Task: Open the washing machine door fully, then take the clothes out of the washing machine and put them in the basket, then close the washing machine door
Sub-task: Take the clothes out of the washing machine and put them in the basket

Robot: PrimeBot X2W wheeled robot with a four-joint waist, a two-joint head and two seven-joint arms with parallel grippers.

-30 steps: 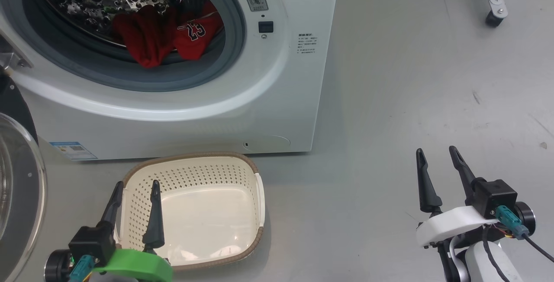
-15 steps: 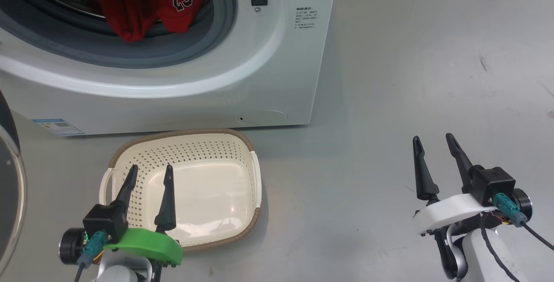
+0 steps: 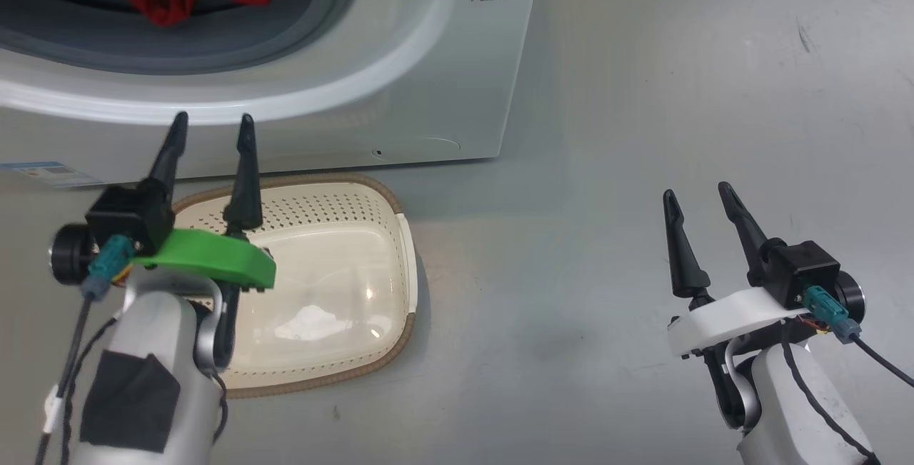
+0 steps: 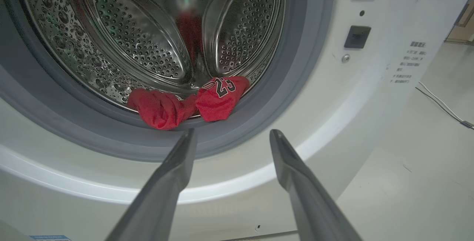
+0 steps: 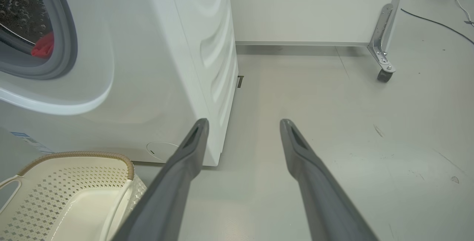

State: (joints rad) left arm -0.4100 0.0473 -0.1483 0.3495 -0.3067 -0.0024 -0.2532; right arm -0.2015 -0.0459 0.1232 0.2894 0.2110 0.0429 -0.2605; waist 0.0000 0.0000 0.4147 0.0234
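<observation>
My left gripper [image 3: 212, 118] is spread wide and holds nothing. Its fingers point at the open mouth of the washer [image 3: 428, 58], above the near end of the basket [image 3: 343, 265]. In the wrist view the tips sit just short of the lower lip of the grey seal [image 4: 222, 144]. The clothes [image 4: 163, 109] lie just past it, at the front bottom of the drum [image 4: 148, 41]. They are two red bunches touching each other, the right one showing the 23, and both spill onto the seal.

As I judge it, the step in hand is the reach in for the first grab. I should go in a little high, so the fingers clear the seal instead of digging into the rubber. Then I dip onto the place where the two bunches meet. I want a deep fold between the fingers, not a loose edge, or the cloth may slip out over the lip. After closing I should lift before I draw back. The basket is right below, so the drop is short.

My right gripper [image 3: 696, 190] is open and empty too, well off to the right over bare floor [image 3: 607, 165].
</observation>
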